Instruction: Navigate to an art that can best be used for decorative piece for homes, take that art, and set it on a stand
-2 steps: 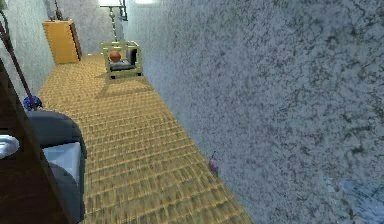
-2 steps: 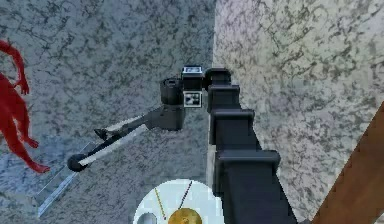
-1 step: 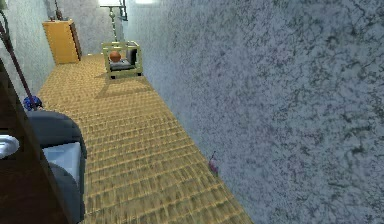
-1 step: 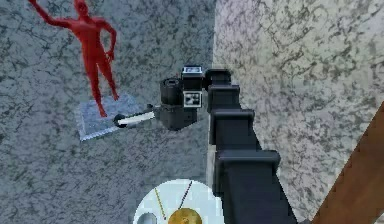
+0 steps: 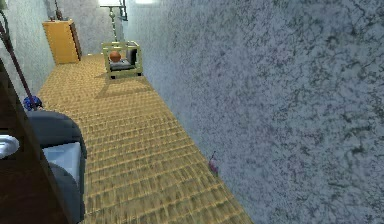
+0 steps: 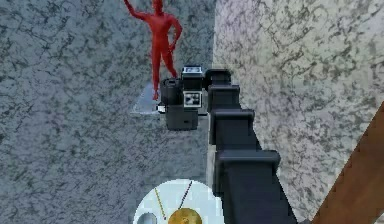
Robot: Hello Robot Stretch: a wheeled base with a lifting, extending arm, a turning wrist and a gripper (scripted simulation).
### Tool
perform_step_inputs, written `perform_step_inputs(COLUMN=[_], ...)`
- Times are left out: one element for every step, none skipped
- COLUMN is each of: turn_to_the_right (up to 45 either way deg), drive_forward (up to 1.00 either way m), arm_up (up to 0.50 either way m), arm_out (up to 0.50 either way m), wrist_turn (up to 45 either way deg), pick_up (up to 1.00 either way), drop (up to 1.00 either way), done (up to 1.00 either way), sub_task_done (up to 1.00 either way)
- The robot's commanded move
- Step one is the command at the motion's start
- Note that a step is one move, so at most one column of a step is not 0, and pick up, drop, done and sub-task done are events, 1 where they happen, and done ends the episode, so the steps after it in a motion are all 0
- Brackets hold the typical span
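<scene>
Red statue (image 6: 158, 45) top cropped, claw (image 6: 171, 101) load unclear

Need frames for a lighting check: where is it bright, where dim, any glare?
Forward view: the lamp glows white at the far end, the wooden floor is evenly lit, the textured wall is dull grey. Arm side view: the left wall is darker than the pale right wall; the red statue is lit without glare.

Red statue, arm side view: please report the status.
Gripper at the red statue, hold not confirmed. Statue upright on a thin grey slab. Rough wall close along the arm.
</scene>
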Motion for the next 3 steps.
perform_step_inputs(turn_to_the_right=[0.0, 0.0, 0.0], drive_forward=[0.0, 0.0, 0.0], arm_up=[-0.26, -0.32, 0.0], arm_out=[0.0, 0.0, 0.0], wrist_turn=[0.0, 0.0, 0.0], pick_up=[0.0, 0.0, 0.0], drop=[0.0, 0.0, 1.0], done=[0.0, 0.0, 0.0], sub_task_done=[0.0, 0.0, 0.0])
